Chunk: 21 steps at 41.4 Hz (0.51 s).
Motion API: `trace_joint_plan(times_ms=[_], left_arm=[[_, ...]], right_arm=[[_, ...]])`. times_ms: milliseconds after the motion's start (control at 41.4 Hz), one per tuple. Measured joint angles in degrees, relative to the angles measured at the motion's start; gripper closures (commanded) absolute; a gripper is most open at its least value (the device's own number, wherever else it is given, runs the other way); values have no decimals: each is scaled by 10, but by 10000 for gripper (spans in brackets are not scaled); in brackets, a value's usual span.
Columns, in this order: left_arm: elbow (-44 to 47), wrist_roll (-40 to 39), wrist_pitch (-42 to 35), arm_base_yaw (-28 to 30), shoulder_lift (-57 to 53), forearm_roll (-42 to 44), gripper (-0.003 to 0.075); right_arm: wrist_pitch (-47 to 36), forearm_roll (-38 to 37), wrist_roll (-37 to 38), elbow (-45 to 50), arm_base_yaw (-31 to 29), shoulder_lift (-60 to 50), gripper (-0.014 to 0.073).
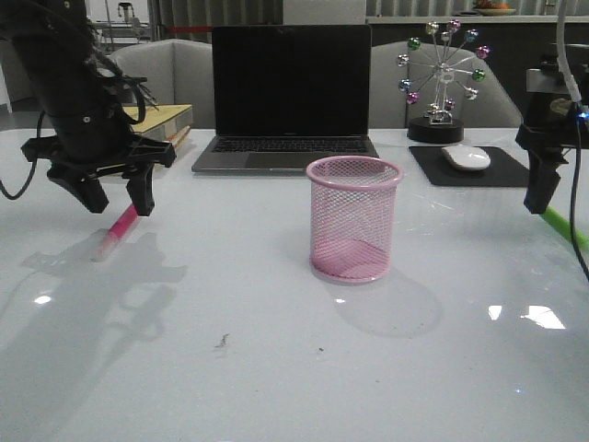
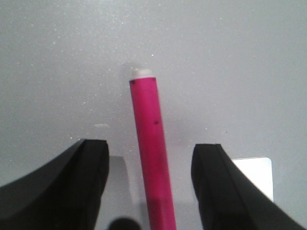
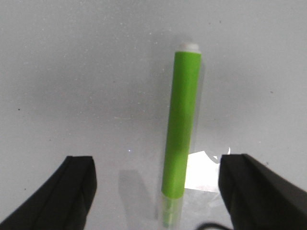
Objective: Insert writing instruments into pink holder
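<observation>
Near the middle of the worktop (image 1: 276, 368) stands the pink holder (image 1: 353, 217), upright and with nothing visible inside its mesh wall. Toward the left edge lies the magenta marker (image 1: 118, 230), flat on the surface, its pale cap pointing toward the near edge. The left hand (image 1: 115, 198) hangs directly over it with its fingers (image 2: 72, 187) spread apart; in the left wrist view the marker (image 2: 151, 153) runs between them, touching neither one.

Close to the right edge lies the green marker (image 1: 563, 226), also flat, partly hidden by the right hand (image 1: 538, 198). The right wrist view shows this marker (image 3: 181, 129) lying between the wide-open fingers (image 3: 259, 191), clear of both, with a pale end on the side away from the hand.

Along the far edge sit an open laptop (image 1: 287, 97), a white mouse (image 1: 466, 157) on a dark pad (image 1: 469, 168), and a small ferris-wheel ornament (image 1: 442, 78). A yellow book (image 1: 161, 120) lies behind the left arm.
</observation>
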Motion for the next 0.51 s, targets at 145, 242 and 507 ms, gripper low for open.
trace_joint_plan(times_ms=[145,242,507], left_arm=[[0,0,0,0,0,-19,274],[0,0,0,0,0,-26,274],[-1,0,9,0,0,-27,274]], right_arm=[[0,0,-1,0,0,0,-29],[0,0,-1,0,0,0,-29],[1,0,-1,0,0,0,-29]])
